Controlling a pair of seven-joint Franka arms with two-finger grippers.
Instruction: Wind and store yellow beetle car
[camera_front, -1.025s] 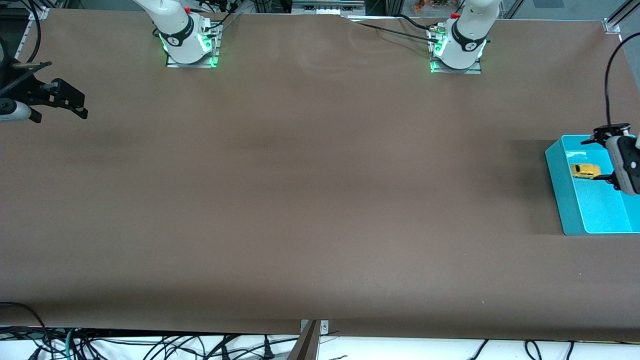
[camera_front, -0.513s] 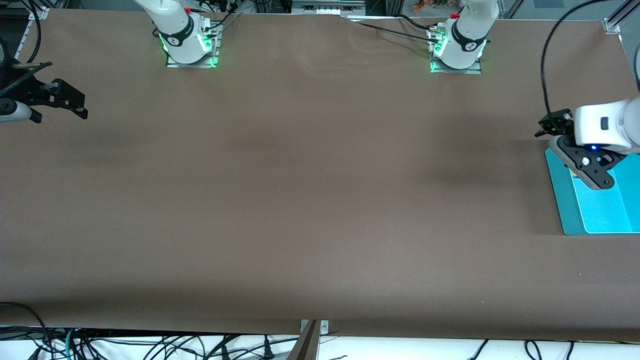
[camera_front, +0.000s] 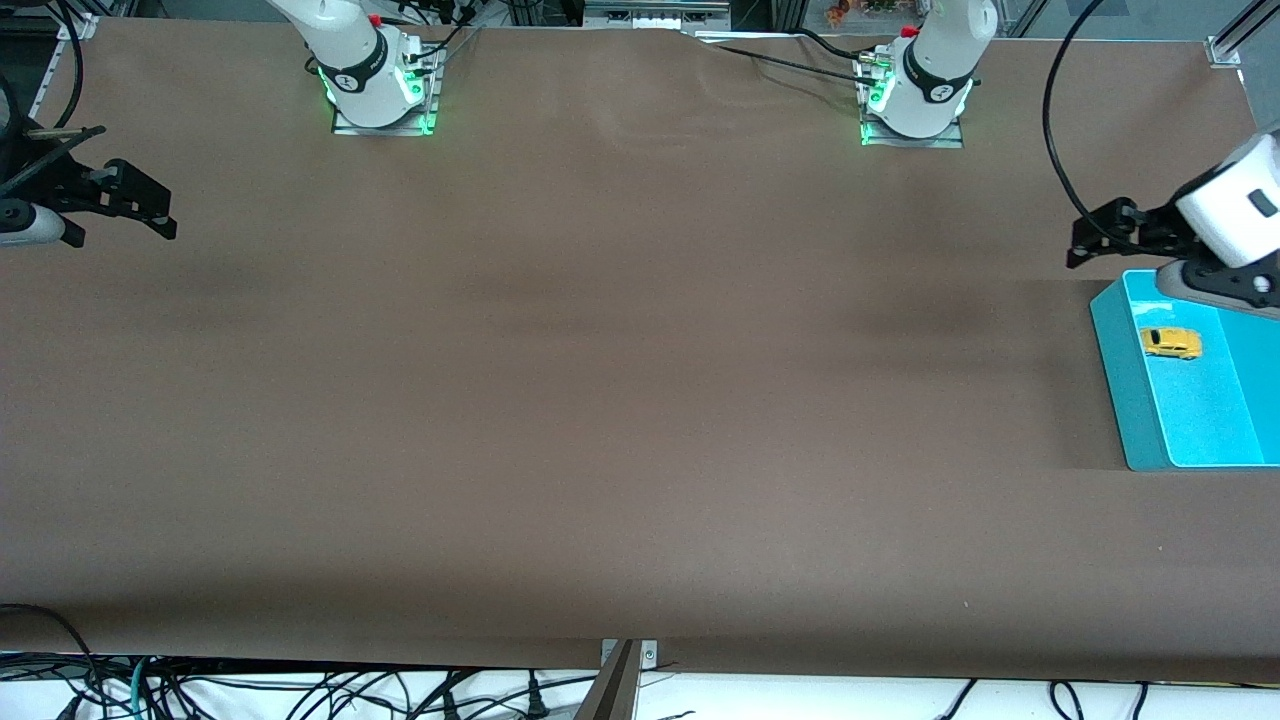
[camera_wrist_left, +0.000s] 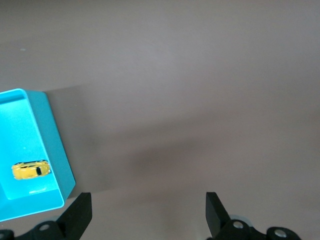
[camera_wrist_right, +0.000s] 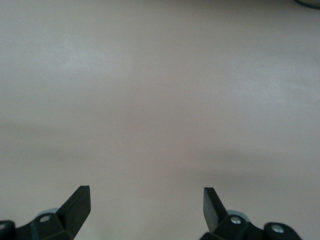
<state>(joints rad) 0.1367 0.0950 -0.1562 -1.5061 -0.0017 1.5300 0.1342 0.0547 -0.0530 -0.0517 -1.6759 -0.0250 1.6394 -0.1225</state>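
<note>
The yellow beetle car (camera_front: 1172, 343) lies on its wheels in a teal bin (camera_front: 1115, 370) at the left arm's end of the table, near the bin's corner farthest from the front camera. It also shows in the left wrist view (camera_wrist_left: 31, 170), inside the bin (camera_wrist_left: 50, 130). My left gripper (camera_front: 1095, 235) is open and empty, up over the bare table just outside that corner of the bin; its jaws (camera_wrist_left: 148, 210) stand wide apart. My right gripper (camera_front: 140, 200) is open and empty, waiting at the right arm's end of the table (camera_wrist_right: 146, 205).
The brown table (camera_front: 620, 380) is bare between the two arms. The arm bases (camera_front: 380, 90) (camera_front: 915, 95) stand along the edge farthest from the front camera. Cables hang past the edge nearest that camera.
My left gripper has moved off the bin, away from the car, to above the table beside the bin's corner. The car stays in the bin. The right arm has not moved.
</note>
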